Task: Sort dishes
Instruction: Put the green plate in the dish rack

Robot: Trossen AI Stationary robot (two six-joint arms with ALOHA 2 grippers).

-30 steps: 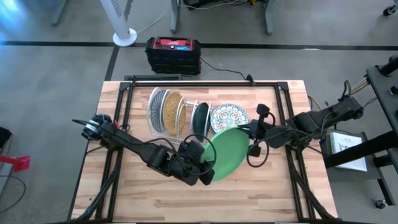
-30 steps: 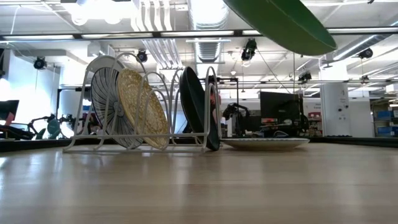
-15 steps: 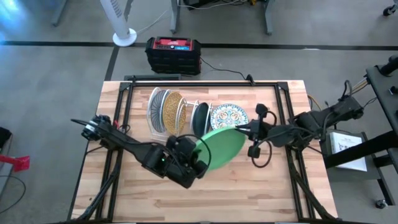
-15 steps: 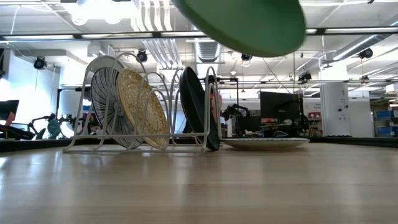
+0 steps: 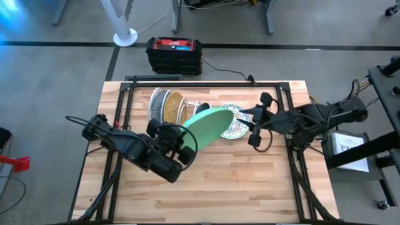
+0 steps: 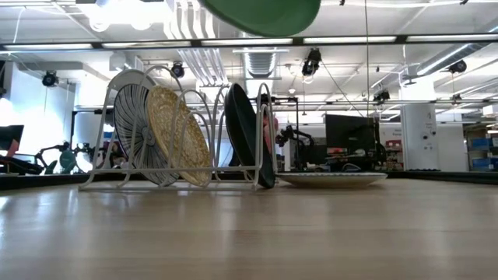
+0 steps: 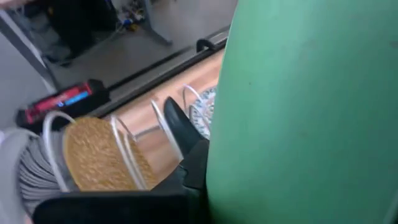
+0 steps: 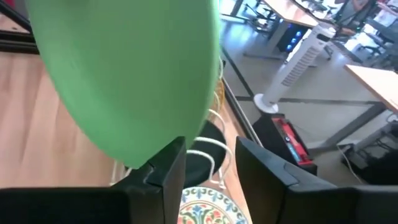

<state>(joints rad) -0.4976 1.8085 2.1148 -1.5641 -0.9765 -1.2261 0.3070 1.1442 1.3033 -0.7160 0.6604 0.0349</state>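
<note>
Our left hand [image 5: 182, 142] is clamped on the edge of the light green plate [image 5: 208, 124], holding it in the air above the wire rack [image 5: 164, 112]. Our right hand [image 5: 249, 119], just past the plate's far rim, has its fingers [image 8: 168, 171] apart and touches nothing; beneath it the floral plate [image 5: 236, 128] lies flat on the worktop [image 5: 250, 181].

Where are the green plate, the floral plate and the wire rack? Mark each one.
green plate [image 5: 206, 123], high view, middle of its face.
floral plate [image 5: 236, 128], high view, its uncovered right part.
wire rack [image 6: 92, 183], low view, its base wire.
</note>
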